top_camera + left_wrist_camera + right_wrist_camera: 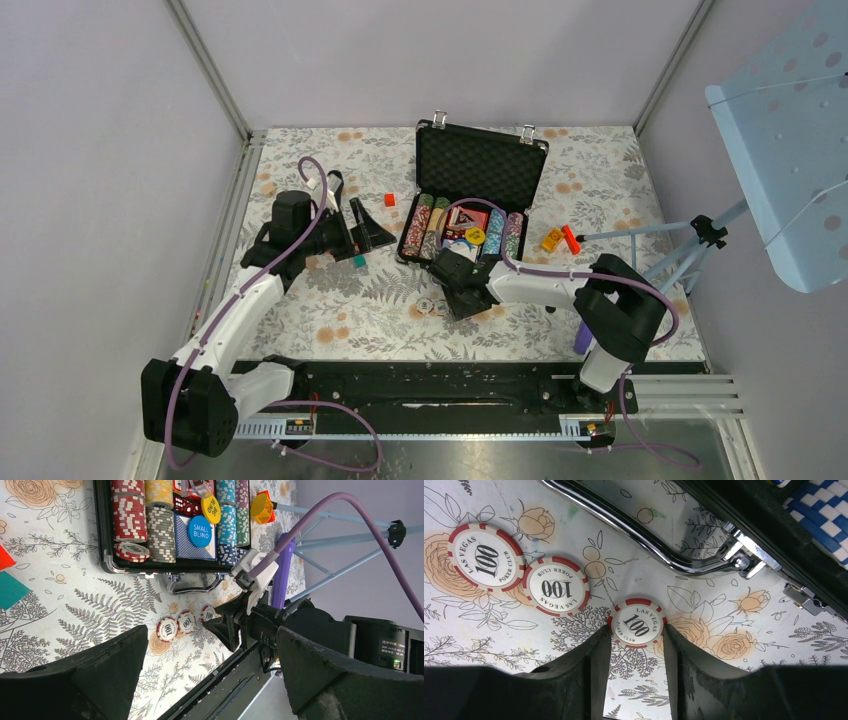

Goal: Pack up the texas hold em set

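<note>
- Closing in on one loose poker chip (638, 625), the right claw (638, 641) has a finger on each side of it; the fingers sit right at the chip's two edges, about half open — whether they squeeze it yet cannot be told.
- The chip lies flat on the flowery table (749, 605), at one end of a row of three; the middle chip (555, 589) is just beside it, and the far chip (485, 562) sits right against that one.
- The black briefcase (480, 165) stands open near the back of the table; its silver handle (649, 540) is just past the loose chips, and rows of chips (430, 225) already fill its tray.
- The left claw (370, 245) is wide open and holds nothing; it is off to the left of the case.
- To do this step well, the right claw should likely stay low so its fingers catch the thin rim; it should squeeze gently and evenly — a flat chip may slip or flip; a straight lift would keep the middle chip from being bumped.
</note>
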`<action>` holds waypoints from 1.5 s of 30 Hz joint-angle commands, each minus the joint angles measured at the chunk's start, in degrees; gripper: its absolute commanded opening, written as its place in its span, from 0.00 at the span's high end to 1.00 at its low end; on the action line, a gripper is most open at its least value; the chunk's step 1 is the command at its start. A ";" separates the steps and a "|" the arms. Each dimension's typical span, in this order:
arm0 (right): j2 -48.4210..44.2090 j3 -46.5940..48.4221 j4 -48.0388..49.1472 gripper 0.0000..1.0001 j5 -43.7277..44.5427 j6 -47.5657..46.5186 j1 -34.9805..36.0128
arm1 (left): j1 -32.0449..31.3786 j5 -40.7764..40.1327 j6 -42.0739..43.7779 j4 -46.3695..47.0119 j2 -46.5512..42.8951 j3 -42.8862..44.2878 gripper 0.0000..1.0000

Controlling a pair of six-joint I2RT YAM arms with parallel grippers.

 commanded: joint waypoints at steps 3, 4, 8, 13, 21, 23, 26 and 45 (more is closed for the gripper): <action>2.86 -3.03 -3.12 0.57 -0.86 -1.14 0.88 | -0.19 -0.32 0.25 2.12 -0.14 -0.56 0.02; 2.39 -3.14 -2.81 0.57 -0.72 -1.28 0.82 | -0.19 -0.35 0.17 2.15 -0.15 -0.52 0.02; 0.04 -3.27 -1.93 0.58 -0.94 -1.89 0.88 | -0.19 -0.41 -0.27 2.10 -0.06 -0.51 0.02; -1.90 -2.59 -1.36 0.58 -1.54 -2.33 0.80 | -0.28 -0.32 -0.57 2.19 -0.10 -0.65 0.02; -3.21 -1.31 -2.61 0.57 -0.95 -2.67 0.79 | -0.49 -0.13 -0.64 2.19 -0.14 -0.58 0.02; -3.60 -1.10 -3.07 0.57 -0.72 -2.80 0.79 | -0.74 -0.04 -0.49 2.27 -0.15 -0.50 0.02; -4.34 -0.76 -3.55 0.56 -0.41 -2.89 0.83 | -1.05 -0.06 -0.47 2.28 0.03 -0.48 0.02; -4.42 0.98 -4.13 0.42 0.86 -3.51 0.09 | -2.40 -0.93 -0.17 2.07 0.68 0.18 0.03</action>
